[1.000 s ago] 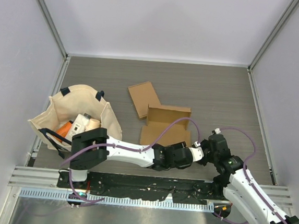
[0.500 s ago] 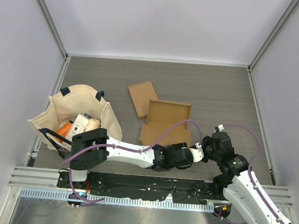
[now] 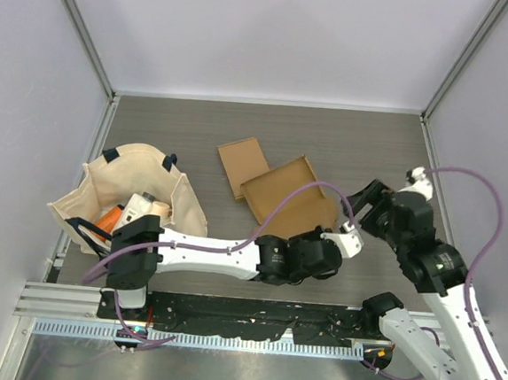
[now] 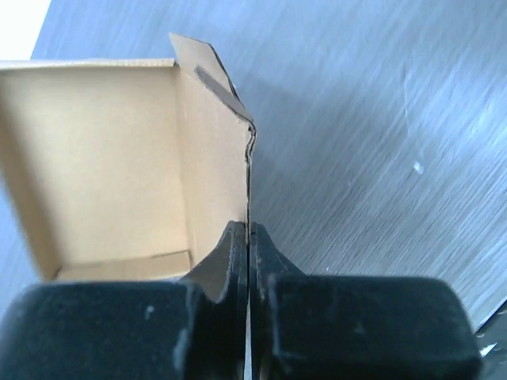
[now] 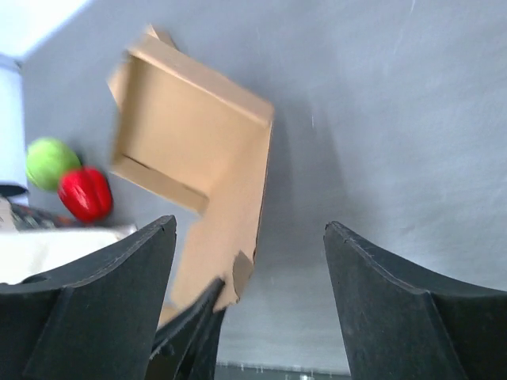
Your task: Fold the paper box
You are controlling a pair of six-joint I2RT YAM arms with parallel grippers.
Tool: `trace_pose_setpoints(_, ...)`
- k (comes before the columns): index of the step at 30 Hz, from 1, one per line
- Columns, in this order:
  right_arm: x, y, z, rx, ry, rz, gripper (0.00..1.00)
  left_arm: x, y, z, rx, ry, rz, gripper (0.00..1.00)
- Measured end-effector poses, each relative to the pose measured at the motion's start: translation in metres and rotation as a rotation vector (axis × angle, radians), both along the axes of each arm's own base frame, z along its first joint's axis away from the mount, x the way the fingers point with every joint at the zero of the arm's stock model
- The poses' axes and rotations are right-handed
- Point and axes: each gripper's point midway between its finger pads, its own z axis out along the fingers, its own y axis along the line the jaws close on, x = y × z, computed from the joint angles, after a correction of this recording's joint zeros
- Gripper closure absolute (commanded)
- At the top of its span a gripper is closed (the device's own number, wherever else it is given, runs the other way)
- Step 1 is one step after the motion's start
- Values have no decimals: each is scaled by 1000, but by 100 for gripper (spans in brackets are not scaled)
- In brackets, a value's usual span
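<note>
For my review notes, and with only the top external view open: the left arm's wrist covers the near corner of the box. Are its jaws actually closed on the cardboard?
Observer: Yes. The left wrist view shows the left jaws shut on an upright side wall of the box, with the wall's edge pinched between them.
Operator: Is anything in the right jaws?
Observer: No. In the right wrist view the right jaws stand wide open with nothing between them. The box lies beyond them.
Operator: Is the gripped wall tidy at its far end?
Observer: Not quite. In the left wrist view a small flap pokes out past that wall's far corner.
</note>
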Motion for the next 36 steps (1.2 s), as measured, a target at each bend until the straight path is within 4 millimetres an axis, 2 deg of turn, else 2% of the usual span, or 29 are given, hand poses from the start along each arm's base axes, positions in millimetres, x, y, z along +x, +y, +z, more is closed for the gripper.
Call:
trace_pose_setpoints(1, 7, -6, 24, -30, -63, -17, 19, 2, -5, 15, -42, 13, 28, 100)
trace_pose_setpoints(3, 18, -19, 60, -93, -149, -54, 18, 7, -10, 40, -115, 54, 93, 100)
trace_pose_setpoints(4, 21, -24, 72, -120, -182, -70, 18, 11, -12, 56, -162, 84, 140, 100)
trace_pose_setpoints(6, 28, -36, 85, -158, -218, -120, 18, 21, -16, 89, -260, 149, 234, 100)
trace_pose_setpoints(8, 28, -39, 76, -200, -196, -118, 18, 38, -16, 116, -389, 233, 348, 100)
trace_pose_setpoints(11, 25, -39, 48, -243, -125, -90, 20, 70, -2, 136, -550, 360, 499, 100)
trace_pose_setpoints(15, 16, -34, 7, -271, -12, -34, 23, 110, 30, 126, -697, 521, 723, 100)
trace_pose_setpoints(18, 7, -31, -15, -285, 63, 4, 25, 125, 54, 114, -737, 586, 903, 100)
trace_pose_setpoints(20, 1, -27, -20, -286, 87, 36, 26, 127, 58, 113, -757, 619, 1005, 100)
trace_pose_setpoints(25, -12, -5, -26, -299, 125, 161, 25, 146, 43, 121, -879, 675, 1161, 100)
trace_pose_setpoints(31, -28, 56, -35, -343, 55, 419, 24, 151, 59, 99, -893, 715, 1321, 100)
trace_pose_setpoints(33, -29, 68, -39, -360, 14, 449, 25, 151, 63, 93, -891, 724, 1359, 100)
trace_pose_setpoints(36, -20, 75, -43, -413, -37, 427, 28, 153, 67, 90, -904, 733, 1397, 99)
